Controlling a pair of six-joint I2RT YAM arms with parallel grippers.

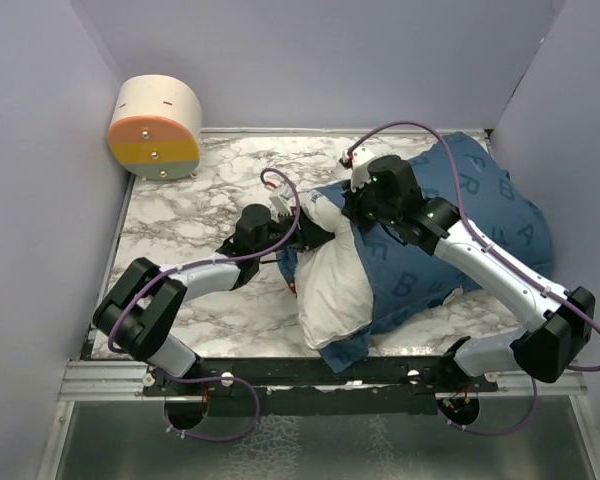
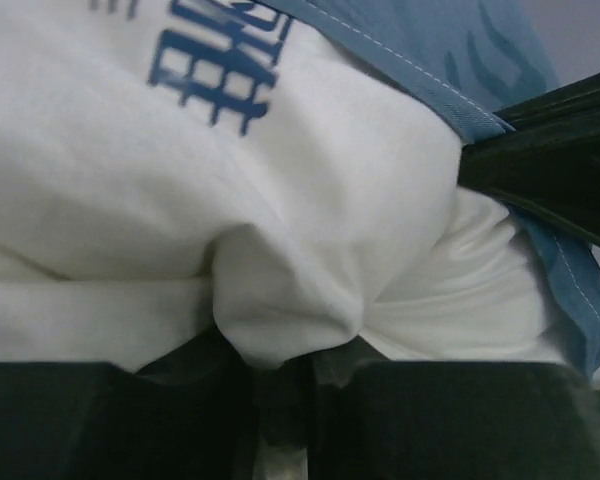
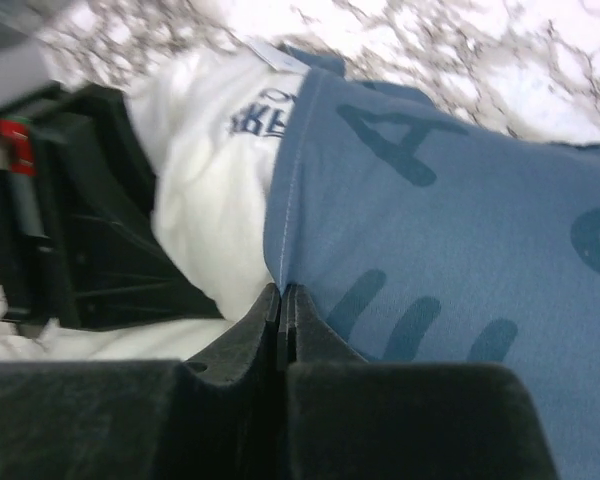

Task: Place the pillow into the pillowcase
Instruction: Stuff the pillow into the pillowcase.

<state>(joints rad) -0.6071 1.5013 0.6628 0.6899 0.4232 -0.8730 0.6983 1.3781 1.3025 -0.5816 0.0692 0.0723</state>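
Blk/white arms (image 1: 208,274) — purple cables (image 1: 410,124), blk grippers.

A cream drum (image 1: 156,127) — orange-and-yellow faced — lies on the marble table (image 1: 200,220).

On the left arm (image 1: 205,272): folded tight at the elbow beside its base, then stretched forward and rightward, held low. At its end, the left gripper (image 2: 280,375), narrowed onto a bunched fold of the pillow (image 2: 360,190), pinched between both fingers. On the right arm (image 1: 500,262): elbow pushed out to the far right, forearm angled forward and leftward, wrist tipped downward. At its tip, the right gripper (image 3: 282,310), jaws pressed fully together at the hem of the pillowcase (image 3: 460,230). Both wrists near each other, roughly facing.
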